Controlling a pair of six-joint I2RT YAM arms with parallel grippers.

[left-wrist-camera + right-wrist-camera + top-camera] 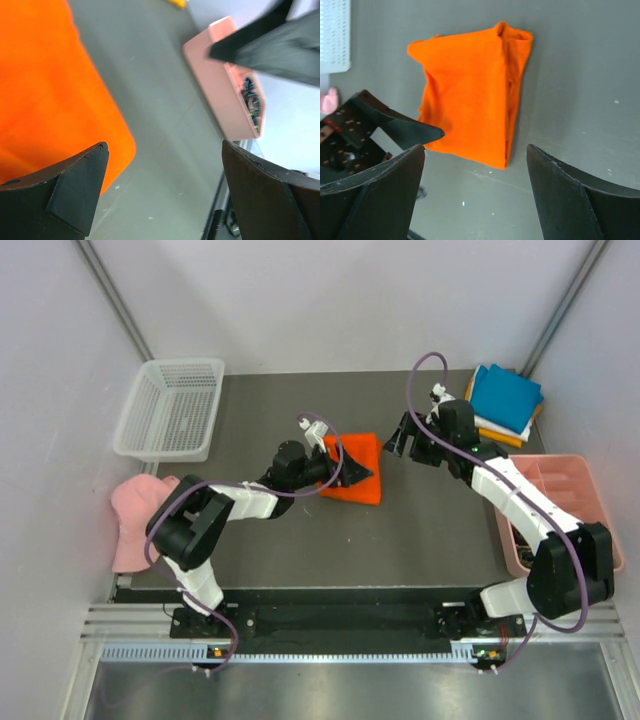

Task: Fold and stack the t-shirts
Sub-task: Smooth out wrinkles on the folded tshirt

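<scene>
A bright orange t-shirt (355, 478) lies folded into a small rectangle in the middle of the table, also seen in the right wrist view (470, 95) and the left wrist view (45, 85). My left gripper (350, 468) hovers over its right part, open, with only the table between the fingers (162, 147). My right gripper (400, 440) is open just right of the shirt and holds nothing (476, 147). A stack of folded t-shirts (505, 398), teal on top of white and amber yellow, sits at the back right corner.
A white mesh basket (172, 408) stands at the back left. A pale pink cap (133, 515) lies at the left table edge. A pink divided tray (590, 502) sits at the right edge, also in the left wrist view (220, 90).
</scene>
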